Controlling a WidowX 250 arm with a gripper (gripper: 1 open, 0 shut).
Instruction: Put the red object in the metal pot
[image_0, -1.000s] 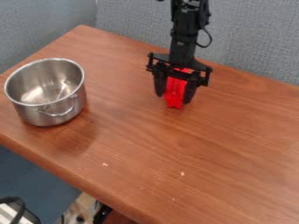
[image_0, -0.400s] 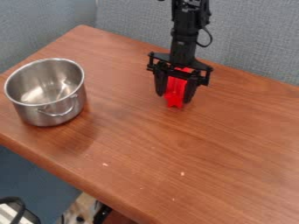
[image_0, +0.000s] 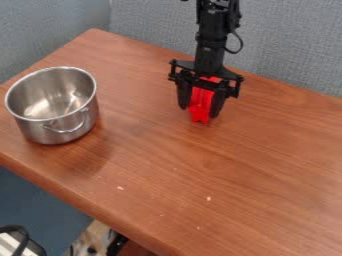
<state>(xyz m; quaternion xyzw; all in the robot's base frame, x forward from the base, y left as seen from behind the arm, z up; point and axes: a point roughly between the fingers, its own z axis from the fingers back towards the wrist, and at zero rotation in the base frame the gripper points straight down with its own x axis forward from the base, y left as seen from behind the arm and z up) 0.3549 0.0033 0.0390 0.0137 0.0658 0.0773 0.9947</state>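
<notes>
Between my matt black fingers sits the red object, smooth, bright plastic by its look. Under my hand the table is reddish-brown wood with a soft sheen. Far to my side, the metal pot shines like polished steel.

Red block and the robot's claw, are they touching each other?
Touching. The camera view shows the gripper pointing down with its dark fingers pressed against both sides of the red block, no gap between them.
</notes>
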